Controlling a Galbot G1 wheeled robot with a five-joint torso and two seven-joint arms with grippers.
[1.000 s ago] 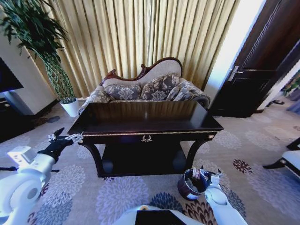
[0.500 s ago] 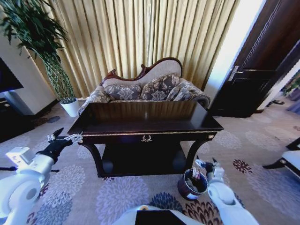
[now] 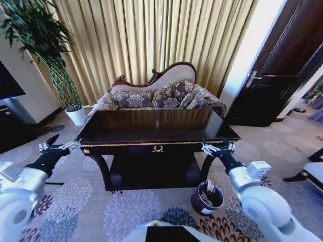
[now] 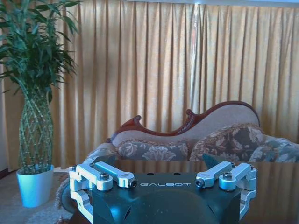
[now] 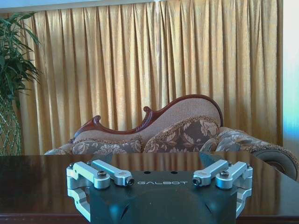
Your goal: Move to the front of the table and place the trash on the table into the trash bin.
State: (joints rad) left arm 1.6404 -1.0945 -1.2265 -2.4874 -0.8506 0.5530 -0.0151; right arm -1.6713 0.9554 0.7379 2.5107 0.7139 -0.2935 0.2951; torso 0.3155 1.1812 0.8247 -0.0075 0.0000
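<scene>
The table stands square in front of the robot, its dark glossy tabletop running across the middle of the head view with the gold emblem centred on its front edge. Behind it sits a patterned sofa against gold curtains, and a tall plant in a white pot stands off to the robot's left.

The trash bin sits on the patterned carpet just beside the table's front right leg, below the right arm. Pieces of trash show inside it, pale scraps poking up at the rim; which pieces they are cannot be told.

The left gripper is raised near the table's front left corner, well above the tabletop. Its 2 fingers are spread apart, holding nothing. The right gripper is raised near the front right corner at about the same height, above the trash bin. Its fingers are likewise spread apart with nothing between them. Both wrist views look across the tabletop toward the sofa.
</scene>
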